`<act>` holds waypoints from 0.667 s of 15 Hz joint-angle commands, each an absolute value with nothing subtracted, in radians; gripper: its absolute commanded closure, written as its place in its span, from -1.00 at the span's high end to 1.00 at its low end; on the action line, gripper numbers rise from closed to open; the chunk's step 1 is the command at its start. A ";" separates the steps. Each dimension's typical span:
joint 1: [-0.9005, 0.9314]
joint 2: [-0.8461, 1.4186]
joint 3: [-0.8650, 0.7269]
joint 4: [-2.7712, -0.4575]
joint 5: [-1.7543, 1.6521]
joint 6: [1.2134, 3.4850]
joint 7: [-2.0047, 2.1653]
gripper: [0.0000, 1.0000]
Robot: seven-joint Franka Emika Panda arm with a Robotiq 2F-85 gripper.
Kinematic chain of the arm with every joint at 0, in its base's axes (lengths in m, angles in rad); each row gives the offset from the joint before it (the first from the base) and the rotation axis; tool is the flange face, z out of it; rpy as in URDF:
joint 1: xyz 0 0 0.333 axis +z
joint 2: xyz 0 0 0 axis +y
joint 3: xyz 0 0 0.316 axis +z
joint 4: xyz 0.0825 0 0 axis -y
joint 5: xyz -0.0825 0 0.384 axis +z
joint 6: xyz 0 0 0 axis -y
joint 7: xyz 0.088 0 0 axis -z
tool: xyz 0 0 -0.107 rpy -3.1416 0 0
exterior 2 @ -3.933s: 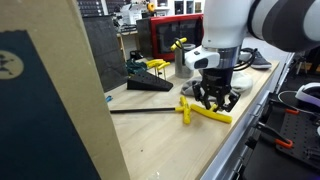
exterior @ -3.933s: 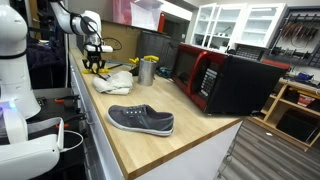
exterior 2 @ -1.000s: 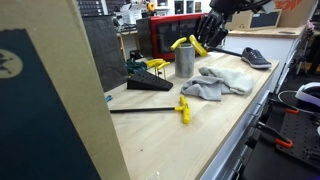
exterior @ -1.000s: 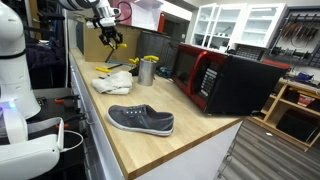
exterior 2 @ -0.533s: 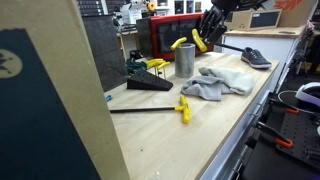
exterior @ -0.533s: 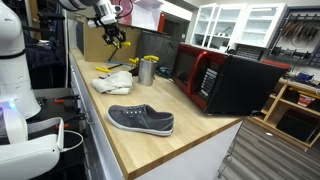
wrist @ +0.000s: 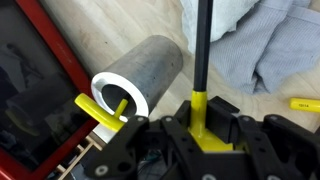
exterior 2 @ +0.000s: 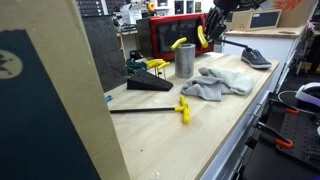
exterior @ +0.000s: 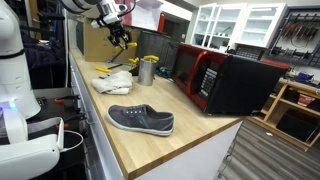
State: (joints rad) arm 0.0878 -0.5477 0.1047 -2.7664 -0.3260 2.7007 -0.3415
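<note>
- One end effector (exterior: 122, 38) hangs high over the far end of the pale wooden surface (exterior: 190, 125) in an exterior view. Its fingers are clamped on a yellow-handled tool with a thin black shaft (exterior: 128, 45).
- Below and just beside the tool, near the back edge, stands a grey metal cylindrical cup (exterior: 147, 70).
- A crumpled grey cloth (exterior: 112, 82) lies toward the front edge and a grey canvas shoe (exterior: 141, 120) lies at the near end. A red-and-black microwave (exterior: 225, 80) sits along the back edge.
- Seen in an exterior view, the end effector (exterior 2: 212, 25) holds the tool (exterior 2: 203, 36) in the air. The tool is just above and beside the cup (exterior 2: 185, 60) and apart from it.
- A second yellow handle (exterior 2: 178, 44) sticks out of the cup's mouth, and the cloth (exterior 2: 222, 82) lies next to the cup.
- Another yellow tool with a long black rod (exterior 2: 183, 108) lies flat on the surface (exterior 2: 170, 140), toward its front edge.
- From the wrist view, the end effector (wrist: 205, 125) has its fingers closed on the tool's yellow handle (wrist: 203, 108), and the black shaft points toward the cloth (wrist: 270, 50).
- The cup (wrist: 140, 80) sits just beside the shaft, with the second handle (wrist: 105, 110) in its mouth. The microwave's red door (wrist: 30, 70) is beyond it.
</note>
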 commanded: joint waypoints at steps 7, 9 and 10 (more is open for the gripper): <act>0.101 -0.540 0.094 -2.771 -0.334 2.696 -0.337 -0.91; 0.078 -0.534 0.108 -2.769 -0.357 2.776 -0.309 -0.91; 0.064 -0.544 0.115 -2.764 -0.365 2.804 -0.292 -0.91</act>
